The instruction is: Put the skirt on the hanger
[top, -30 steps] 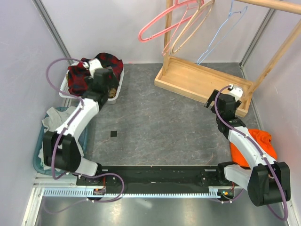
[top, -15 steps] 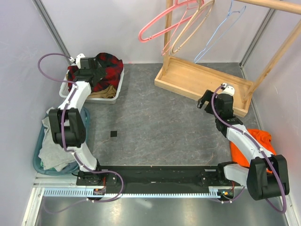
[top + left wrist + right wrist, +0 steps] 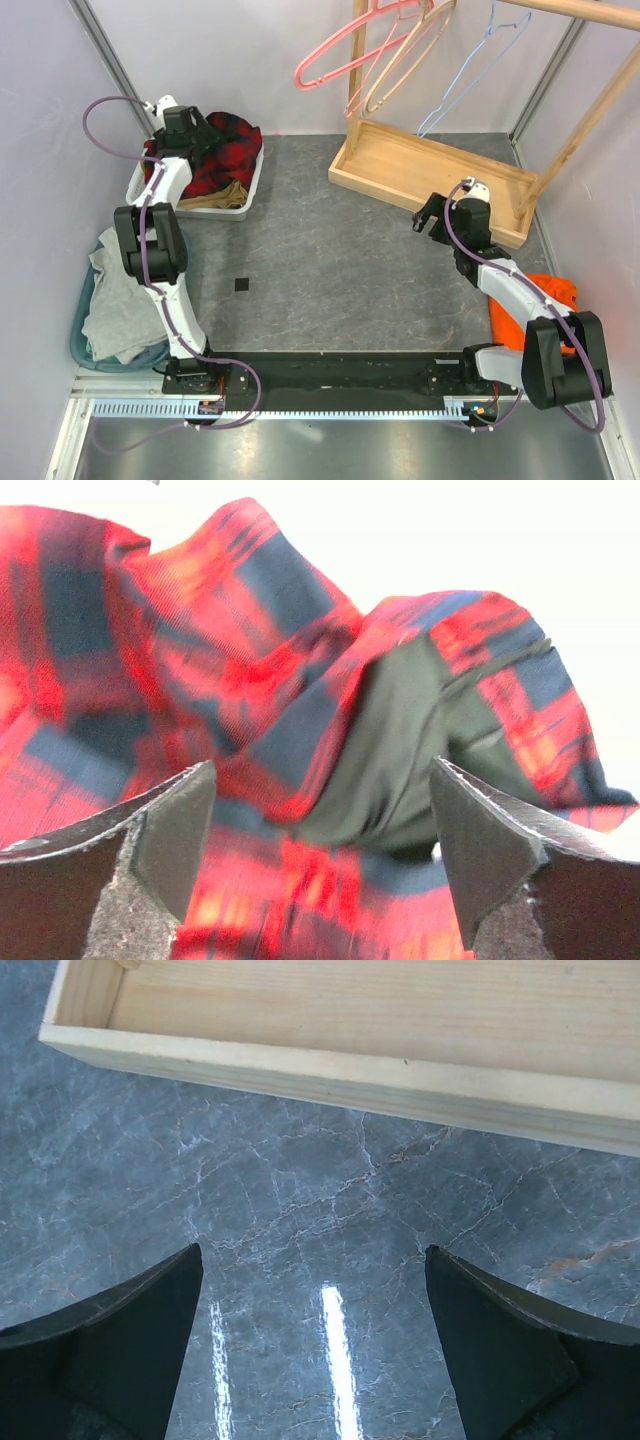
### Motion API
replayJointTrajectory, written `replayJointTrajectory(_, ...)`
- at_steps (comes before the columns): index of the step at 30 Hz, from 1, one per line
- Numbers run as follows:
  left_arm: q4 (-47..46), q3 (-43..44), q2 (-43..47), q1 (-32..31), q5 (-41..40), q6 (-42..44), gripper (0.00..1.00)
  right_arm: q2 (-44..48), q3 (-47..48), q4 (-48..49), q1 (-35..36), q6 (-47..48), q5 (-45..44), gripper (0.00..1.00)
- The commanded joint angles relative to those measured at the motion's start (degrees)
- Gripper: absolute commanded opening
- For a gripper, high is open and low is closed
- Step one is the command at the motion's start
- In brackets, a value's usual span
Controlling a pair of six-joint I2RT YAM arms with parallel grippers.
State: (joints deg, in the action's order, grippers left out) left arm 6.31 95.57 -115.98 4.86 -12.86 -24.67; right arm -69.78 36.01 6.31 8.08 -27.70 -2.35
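The red-black plaid skirt lies crumpled in a white bin point(image 3: 246, 190) at the far left, on top of a tan-brown cloth. My left gripper point(image 3: 194, 138) is open over the back left of the bin. In the left wrist view its jaws point(image 3: 322, 772) stand wide apart just above the plaid skirt point(image 3: 200, 650), holding nothing. The pink hanger point(image 3: 338, 58) hangs from the rack at the top centre. My right gripper point(image 3: 428, 215) is open and empty over the grey floor point(image 3: 320, 1220), beside the wooden base.
A thick pale wooden hanger point(image 3: 410, 55) and a thin light-blue hanger point(image 3: 470, 70) hang beside the pink one. The rack's wooden tray base point(image 3: 430, 172) shows close in the right wrist view point(image 3: 340, 1060). A grey garment point(image 3: 108, 305) fills a blue basket; an orange cloth point(image 3: 548, 300) lies right.
My left arm has swung back and to the left, from over the bin's middle to its far left corner. My right gripper has shifted left along the wooden base.
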Motion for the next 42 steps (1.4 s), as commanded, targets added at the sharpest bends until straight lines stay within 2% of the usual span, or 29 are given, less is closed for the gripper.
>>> replayJointTrajectory(1, -4.1, 4.5, -4.2, -0.1, 2.5, 5.2, 0.69, -2.6, 1.0, 2.2, 0.2, -1.6, 1.4, 0.98)
replayJointTrajectory(5, -3.8, 5.9, -4.3, -0.1, 6.3, 6.9, 0.16, -3.7, 1.1, 2.4, 0.4, -2.6, 1.8, 0.98)
replayJointTrajectory(6, -3.6, 6.0, -3.8, -0.1, 6.7, 7.3, 0.05, -3.5, 1.1, 2.4, 0.4, -2.9, 2.0, 0.98)
replayJointTrajectory(7, -3.2, 5.9, -3.3, -0.1, 7.3, 7.4, 0.02, -3.5, 1.0, 2.4, 0.6, -3.0, 2.2, 0.98)
replayJointTrajectory(11, -2.5, 4.5, 1.5, -0.2, 10.2, 7.3, 0.02, -2.1, 0.7, 2.1, 0.9, -3.7, 2.2, 0.98)
replayJointTrajectory(17, 0.5, 3.1, 13.4, -1.5, 16.2, 4.3, 0.02, 0.9, 0.6, 1.3, 1.3, -4.9, 2.3, 0.98)
replayJointTrajectory(29, 5.3, -2.0, 39.7, -12.7, 19.8, 10.2, 0.02, 14.3, 0.7, -3.0, 3.8, -2.0, 5.1, 0.98)
replayJointTrajectory(34, 6.0, -4.8, 47.7, -17.3, 20.6, 10.5, 0.02, 17.7, 1.5, -3.6, 5.5, -0.3, 11.0, 0.98)
replayJointTrajectory(37, 6.3, -6.8, 51.6, -18.9, 21.3, 9.0, 0.02, 17.9, 2.4, -1.5, 9.9, 1.5, 13.4, 0.98)
replayJointTrajectory(42, 6.3, -12.7, 55.2, -20.0, 21.2, 7.7, 0.02, 12.0, 3.5, 5.1, 24.0, 3.7, 10.4, 0.98)
